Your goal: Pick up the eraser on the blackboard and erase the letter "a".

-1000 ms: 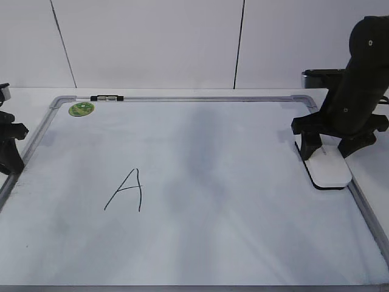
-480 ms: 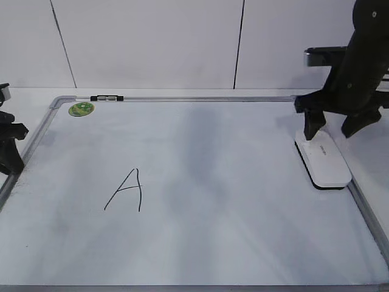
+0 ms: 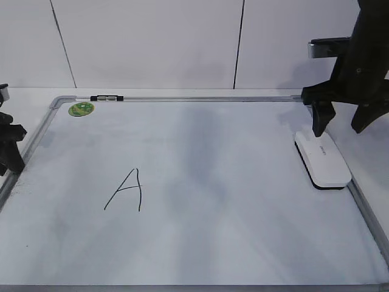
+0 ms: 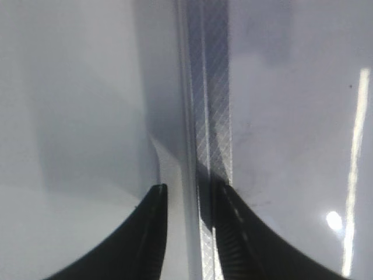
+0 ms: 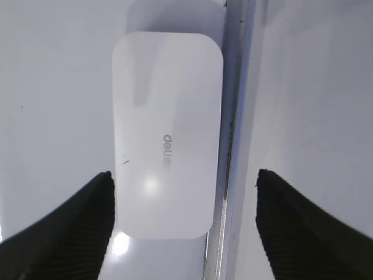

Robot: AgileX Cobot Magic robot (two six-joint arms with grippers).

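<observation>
The white eraser (image 3: pixel 323 161) lies flat on the whiteboard (image 3: pixel 243 201) against its right frame. In the right wrist view the eraser (image 5: pixel 166 157) shows its grey lettering. My right gripper (image 3: pixel 339 131) is open and empty, hovering above the eraser's far end; in the right wrist view its jaws (image 5: pixel 183 175) stand wide either side of the eraser and the frame. A capital "A" (image 3: pixel 124 191) is drawn at the left middle. No small lowercase "a" shows. My left gripper (image 3: pixel 9 164) hangs over the board's left frame, its jaws (image 4: pixel 189 189) a narrow gap apart and empty.
A green round sticker (image 3: pixel 81 109) sits in the board's far left corner, with a black clip (image 3: pixel 106 97) on the top frame beside it. The board surface is smeared grey. A white wall stands close behind the table.
My right gripper has let go of the eraser and risen straight up from it. The eraser stays by the right frame. The left arm has barely moved.
</observation>
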